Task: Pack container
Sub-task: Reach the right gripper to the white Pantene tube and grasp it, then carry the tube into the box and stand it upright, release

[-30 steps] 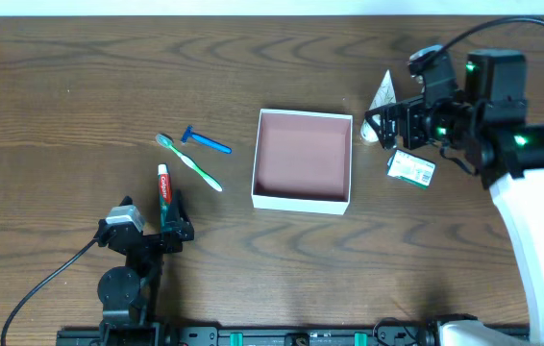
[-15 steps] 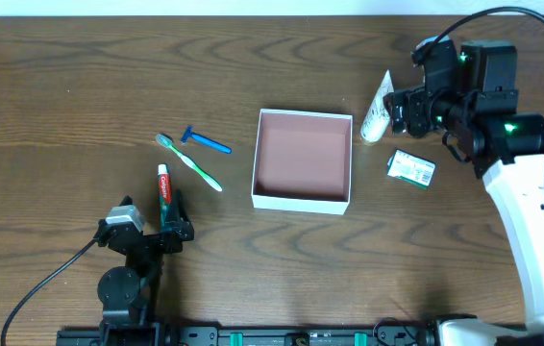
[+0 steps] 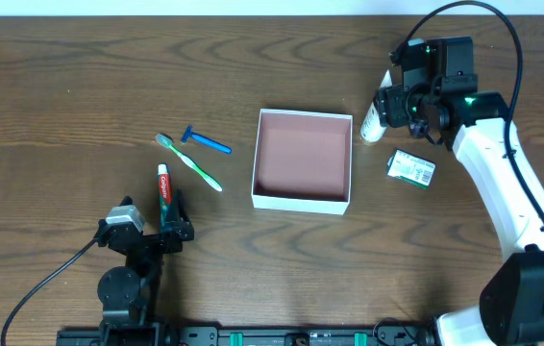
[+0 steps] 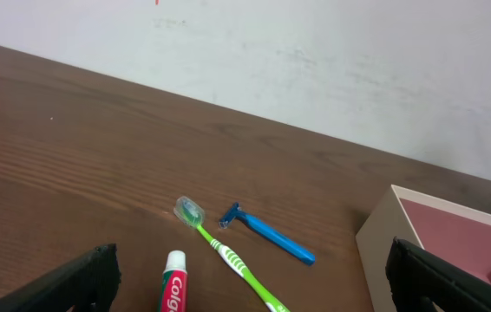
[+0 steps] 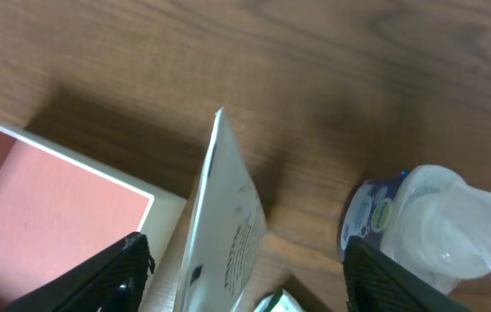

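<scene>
Gaping wide over dark wood table (image 3: 61, 96) by white wall (image 4: 315, 52): left gripper (image 4: 250, 277), right gripper (image 5: 245, 260).

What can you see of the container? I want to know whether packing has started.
The container is a square, shallow, lidless box with thin white walls, seemingly card, and a reddish-brown inner floor. It sits flat, open side up, near the middle of the wooden table. It is empty: the whole floor shows bare. In the overhead view only the table touches it.
</scene>
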### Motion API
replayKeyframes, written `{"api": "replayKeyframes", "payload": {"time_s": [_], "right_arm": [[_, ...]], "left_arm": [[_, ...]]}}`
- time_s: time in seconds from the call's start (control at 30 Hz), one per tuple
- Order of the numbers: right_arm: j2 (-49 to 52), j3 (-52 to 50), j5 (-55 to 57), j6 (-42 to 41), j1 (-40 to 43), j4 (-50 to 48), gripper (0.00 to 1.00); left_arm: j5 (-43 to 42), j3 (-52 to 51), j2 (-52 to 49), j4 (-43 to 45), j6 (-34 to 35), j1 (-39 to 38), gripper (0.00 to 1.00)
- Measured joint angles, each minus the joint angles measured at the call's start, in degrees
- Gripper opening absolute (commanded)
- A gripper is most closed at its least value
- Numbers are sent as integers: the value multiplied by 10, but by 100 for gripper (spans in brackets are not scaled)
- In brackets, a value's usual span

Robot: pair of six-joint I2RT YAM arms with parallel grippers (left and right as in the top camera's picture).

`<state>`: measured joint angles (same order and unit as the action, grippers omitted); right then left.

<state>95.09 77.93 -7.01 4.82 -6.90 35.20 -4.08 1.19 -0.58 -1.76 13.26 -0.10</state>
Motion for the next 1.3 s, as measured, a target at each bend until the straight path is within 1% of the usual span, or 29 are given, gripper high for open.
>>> {"api": "replayKeyframes", "payload": {"time_s": [0.1, 0.17, 0.23, 0.27, 0.4, 0.5, 0.87, 0.97, 1.17, 1.3], "right_arm": [[0, 0, 1, -5, 0, -9, 54], [0, 0, 2, -7, 0, -14, 41], [0, 0, 2, -10, 0, -15, 24], [0, 0, 1, -14, 0, -15, 18], [0, 0, 2, -20, 0, -16, 3], [0, 0, 2, -27, 0, -16, 1], [-17, 0, 6, -47, -20, -14, 1], [-60, -1, 9, -63, -22, -15, 1], [-203, -1, 13, -101, -22, -16, 1], [-273, 0, 13, -129, -23, 2, 1]], "left_arm": [[0, 0, 0, 0, 0, 0, 98], [0, 0, 0, 0, 0, 0, 98], [0, 0, 0, 0, 0, 0, 98], [0, 0, 0, 0, 0, 0, 98], [0, 0, 0, 0, 0, 0, 98], [0, 0, 0, 0, 0, 0, 98], [0, 0, 0, 0, 0, 0, 98], [0, 0, 0, 0, 0, 0, 98], [0, 0, 0, 0, 0, 0, 98], [0, 0, 0, 0, 0, 0, 98]]}}
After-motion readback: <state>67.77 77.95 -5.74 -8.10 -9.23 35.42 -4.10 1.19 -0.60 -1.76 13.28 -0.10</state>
